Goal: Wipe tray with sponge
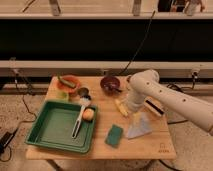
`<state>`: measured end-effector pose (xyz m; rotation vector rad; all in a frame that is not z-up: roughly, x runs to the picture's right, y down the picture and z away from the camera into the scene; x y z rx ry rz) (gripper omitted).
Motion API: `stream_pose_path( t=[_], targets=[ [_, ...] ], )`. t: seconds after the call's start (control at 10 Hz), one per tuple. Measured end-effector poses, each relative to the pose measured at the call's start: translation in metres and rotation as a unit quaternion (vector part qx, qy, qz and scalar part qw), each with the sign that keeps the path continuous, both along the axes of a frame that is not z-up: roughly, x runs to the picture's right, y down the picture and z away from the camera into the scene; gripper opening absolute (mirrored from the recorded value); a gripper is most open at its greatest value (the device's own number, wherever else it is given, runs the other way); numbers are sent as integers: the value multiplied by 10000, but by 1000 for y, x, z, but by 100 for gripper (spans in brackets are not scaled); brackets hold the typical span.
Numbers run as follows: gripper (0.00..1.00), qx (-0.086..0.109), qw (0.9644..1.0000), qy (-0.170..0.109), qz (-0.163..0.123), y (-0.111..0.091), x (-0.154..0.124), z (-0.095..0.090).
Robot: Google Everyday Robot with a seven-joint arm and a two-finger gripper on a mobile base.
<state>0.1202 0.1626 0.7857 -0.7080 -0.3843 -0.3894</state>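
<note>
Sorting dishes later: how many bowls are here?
2: an orange bowl at the back left corner, a dark red bowl at back centre. The gripper hangs between that bowl and the cloth. The arm may hide others.

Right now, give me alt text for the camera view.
Teal sponge lies untouched on the wooden table beside the green tray, which holds a white-handled brush. The gripper hovers over the blue-grey cloth next to the sponge.
</note>
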Motion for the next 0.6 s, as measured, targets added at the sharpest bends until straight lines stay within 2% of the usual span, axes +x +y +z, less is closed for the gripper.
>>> stream_pose_path(
  t=[0.6],
  targets=[
    [80,-169,9982,-472,-342,41,-21,3]
  ],
)
